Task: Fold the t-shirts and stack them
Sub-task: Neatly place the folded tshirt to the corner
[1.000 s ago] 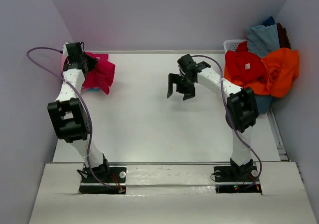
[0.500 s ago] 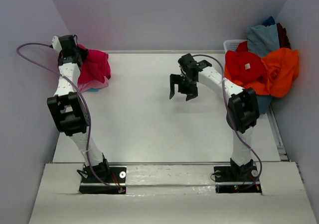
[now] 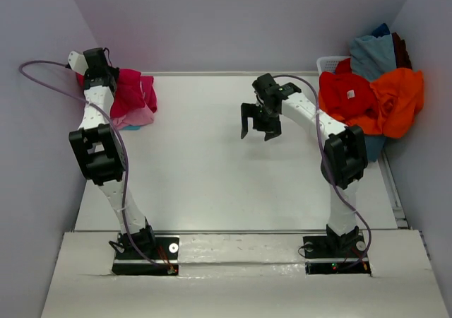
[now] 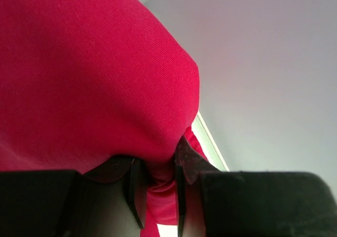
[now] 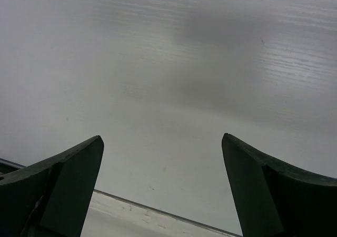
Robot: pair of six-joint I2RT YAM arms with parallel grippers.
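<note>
L arm (image 3: 95, 120) was swung further into the far-L corner since the earlier frame, crimson tee (image 3: 134, 95) clenched in L fingers (image 4: 135, 187) and trailed to their R, while R fingers (image 5: 63, 174), spread wide & empty, were held nearer the far-R pile (image 3: 367, 92).

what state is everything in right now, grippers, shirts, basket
left gripper: shut on the crimson t-shirt
right gripper: open, empty, above the table
crimson t-shirt: folded, being laid on the stack at the far left corner
light pink t-shirt: under the crimson one, mostly covered
red t-shirt: crumpled, unfolded, on the heap
orange t-shirt: crumpled, unfolded, on the heap
grey-blue t-shirt: crumpled, behind them
basket: heaped over, only some white rim showing
</note>
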